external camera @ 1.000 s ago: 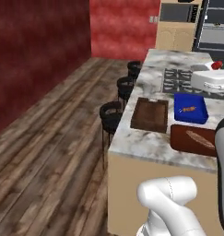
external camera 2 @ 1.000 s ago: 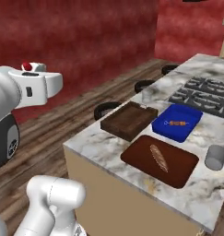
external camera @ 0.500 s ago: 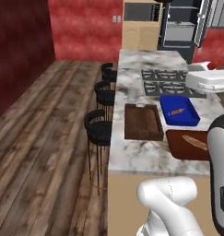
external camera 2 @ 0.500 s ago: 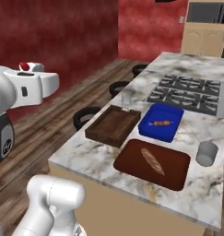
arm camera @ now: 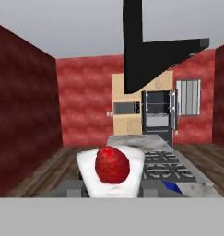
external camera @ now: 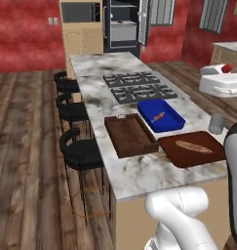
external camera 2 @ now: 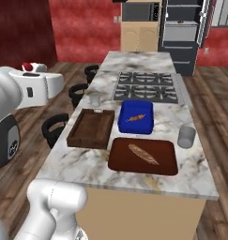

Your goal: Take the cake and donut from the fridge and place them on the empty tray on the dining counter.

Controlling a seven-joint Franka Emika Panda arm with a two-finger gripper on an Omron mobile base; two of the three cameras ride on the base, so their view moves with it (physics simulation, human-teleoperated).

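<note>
My gripper (arm camera: 111,186) is shut on the cake (arm camera: 111,168), a white wedge with a red berry on top, held level above floor height. From the base cameras the cake shows as a red dot (external camera: 227,68) (external camera 2: 26,67) on top of the white hand, right of the dining counter (external camera: 139,172) in the left view and left of the counter (external camera 2: 85,163) in the right view. The tray (external camera: 130,135) (external camera 2: 90,127), dark brown with a low rim, lies bare on the counter. The black fridge (external camera: 123,27) (external camera 2: 183,33) stands at the far end, door open. The donut is out of view.
Beside the tray lie a blue dish (external camera: 160,115) (external camera 2: 135,116) and a flat brown board with a loaf (external camera: 193,148) (external camera 2: 142,155). A grey cup (external camera: 217,123) (external camera 2: 186,136) stands near the board. A gas stove (external camera: 137,87) sits farther along. Black stools (external camera: 81,149) line the counter's side.
The base has swung round, so the whole scene has shifted and the counter now lies squarely ahead, with the fridge in view behind it. The cake stays in the shut gripper.
</note>
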